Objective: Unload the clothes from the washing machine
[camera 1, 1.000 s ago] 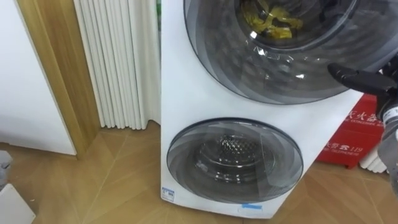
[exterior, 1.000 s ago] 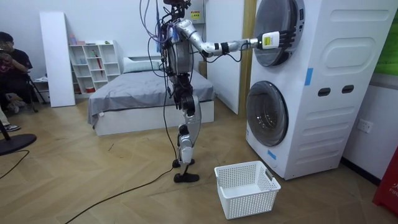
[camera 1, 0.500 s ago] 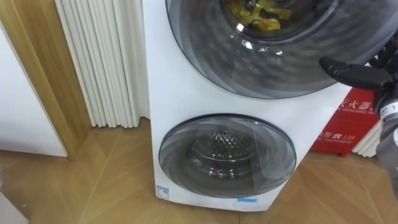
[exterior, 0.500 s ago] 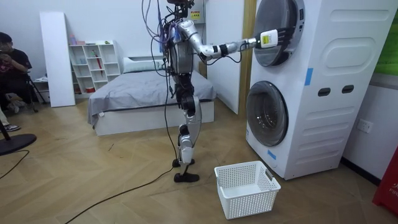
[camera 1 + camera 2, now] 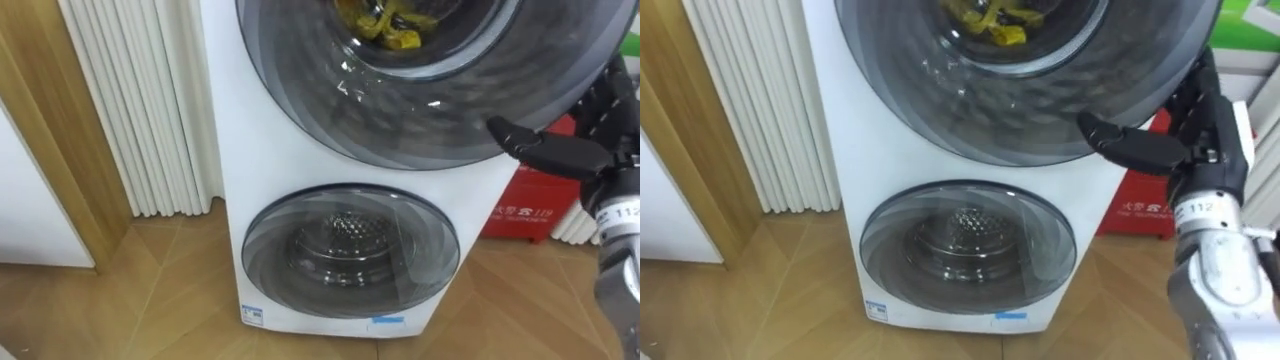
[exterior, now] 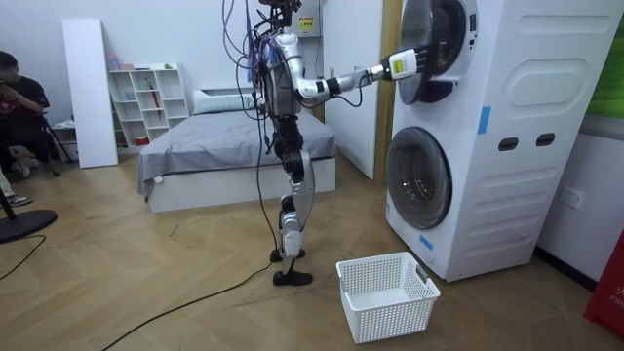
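Yellow clothes (image 5: 385,20) lie in the drum of the upper washing machine, seen through its round glass door (image 5: 420,100). My right hand (image 5: 1200,140) holds that door's right rim, the thumb in front and the fingers behind the edge. In the room view the upper door (image 6: 421,49) stands swung partly out from the machine, with my right hand (image 6: 402,64) on it at arm's length. I stand upright a step in front of the stacked machines.
The lower machine's round door (image 5: 350,250) is closed. A white laundry basket (image 6: 387,292) sits on the floor before it. White ribbed panels (image 5: 140,100) and a wooden frame (image 5: 50,130) stand left, a red box (image 5: 525,205) right. A bed (image 6: 224,146) and a seated person (image 6: 19,97) are behind me.
My right hand has pulled the upper door outward, and it now stands partly open. The eye views have shifted, so the machines sit further left.
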